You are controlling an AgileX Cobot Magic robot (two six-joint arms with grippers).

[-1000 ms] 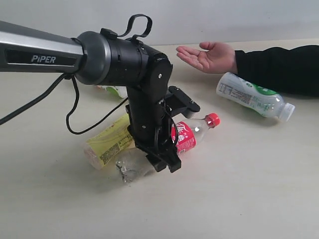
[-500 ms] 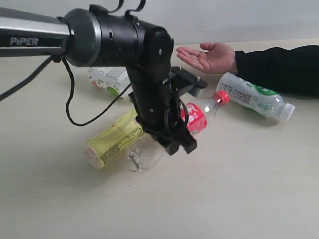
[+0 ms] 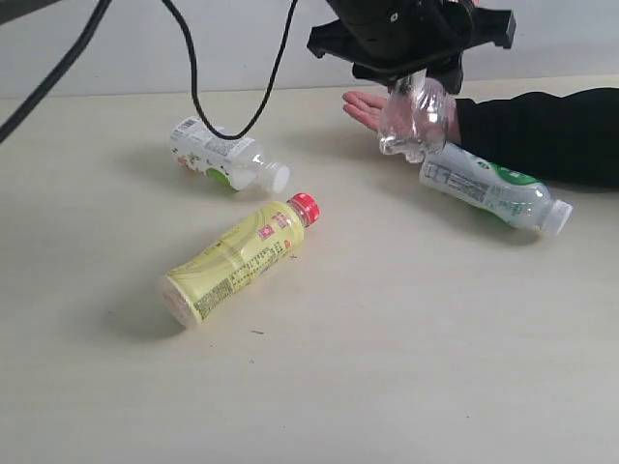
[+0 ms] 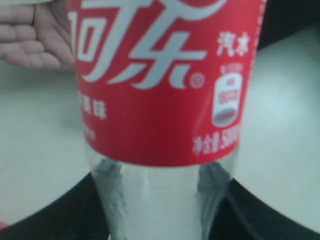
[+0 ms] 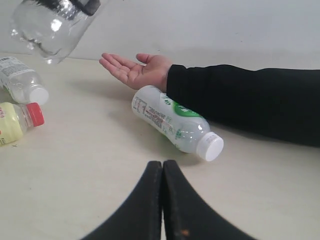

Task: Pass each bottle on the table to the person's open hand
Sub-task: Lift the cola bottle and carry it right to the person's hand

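Tabletop (image 3: 435,387): wide, pale, three bottles lying on it. A black sleeve (image 3: 542,130) lay along the far edge, entering from the right.

Left gripper (image 3: 411,82) hung high over the far edge, clamped on the crushed bottle (image 3: 413,121). The bottle dangled in the air just in front of the open hand (image 3: 366,104). I could not tell whether it touched the palm.

Yellow bottle (image 3: 237,256) lay on its side near the tabletop's middle. A white-green bottle (image 3: 218,155) lay toward the far left, and the second white-green bottle (image 3: 488,186) just beside the sleeve.

Right gripper (image 5: 163,172) sat well above the tabletop on the near side of that second bottle, jaws pressed together, holding nothing.

My read: the crushed bottle looked empty, so very light. Its thin, dented walls would give under the pads, and the smooth plastic could slip or swing. My wrist view put the hold on the clear body beside the red label, which I judged sound enough. I would let go only low over the palm, or it might bounce off.
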